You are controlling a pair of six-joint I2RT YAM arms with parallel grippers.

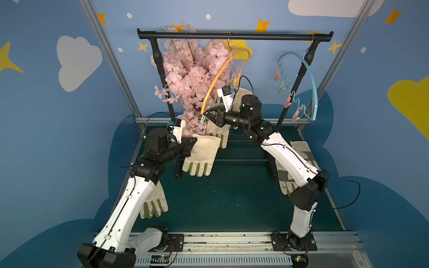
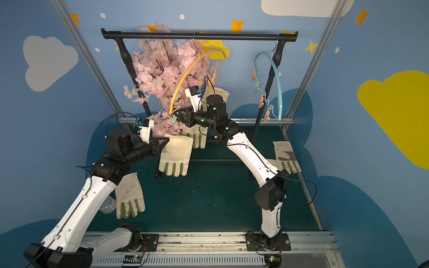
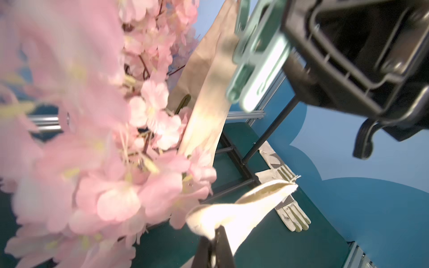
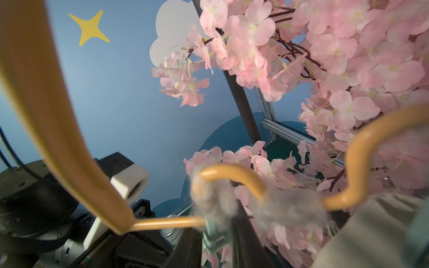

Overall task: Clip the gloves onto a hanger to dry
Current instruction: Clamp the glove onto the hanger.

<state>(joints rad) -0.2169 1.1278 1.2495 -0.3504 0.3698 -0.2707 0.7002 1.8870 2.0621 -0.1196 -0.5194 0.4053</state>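
Below the rail, left tool clenched on glove, right tool squeezing green clip

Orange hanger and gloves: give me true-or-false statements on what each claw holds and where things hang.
The left claw grips a cream glove by its cuff. True.
The right claw is shut on the orange hanger's green clip. True.
The blue hanger carries two gloves. False: its clips hang bare.
Every glove is already hung. False: a loose glove lies on the table by the left arm, patched gloves by the right.
The orange hanger lies on the table. False: it hangs from the black rail.
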